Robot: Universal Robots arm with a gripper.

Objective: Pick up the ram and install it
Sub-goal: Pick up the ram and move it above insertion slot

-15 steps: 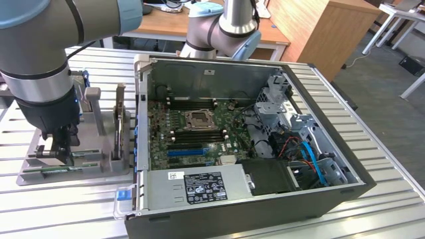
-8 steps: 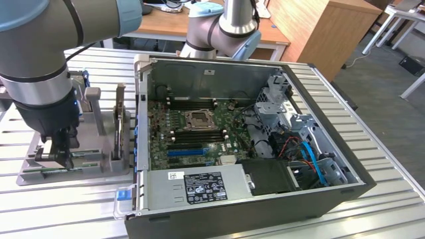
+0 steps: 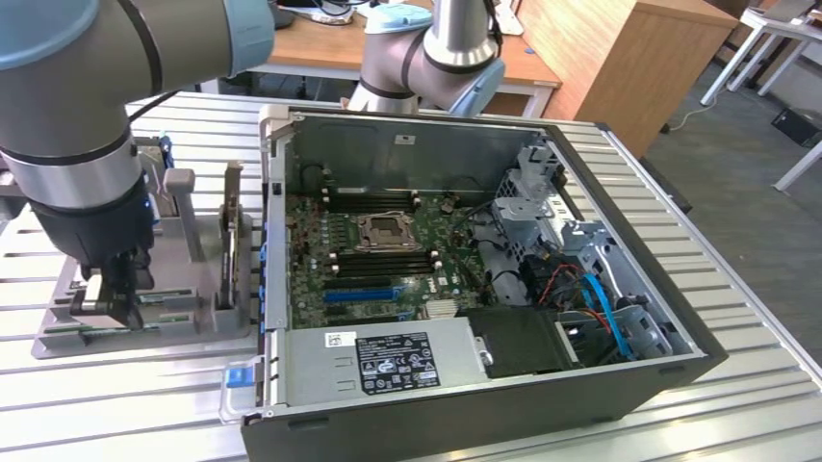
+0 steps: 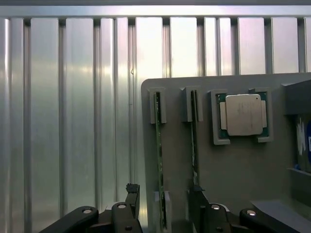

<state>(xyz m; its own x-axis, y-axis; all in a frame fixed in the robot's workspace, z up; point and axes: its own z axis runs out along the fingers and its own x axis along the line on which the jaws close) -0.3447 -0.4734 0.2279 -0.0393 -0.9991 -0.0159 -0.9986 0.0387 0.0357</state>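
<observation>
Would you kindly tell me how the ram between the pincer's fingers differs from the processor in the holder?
The ram is long, thin and stands on edge; the processor is squarish and lies flat. The ram lines up inside the open pincer; the processor sits aside. Both rest in the grey holder.

I can read no word or number anywhere. A black label (image 3: 395, 362) with white print and small marks sits on the silver power supply (image 3: 315, 375) at the near edge of the computer case (image 3: 668, 366), its print too fine for me. A white sticker (image 3: 338, 339) lies beside it on the same cover. Another small pale sticker (image 3: 403, 139) sits on the case's far wall. A blue label (image 4: 306, 143) at the grey holder's (image 4: 233, 179) edge is blurred.
</observation>
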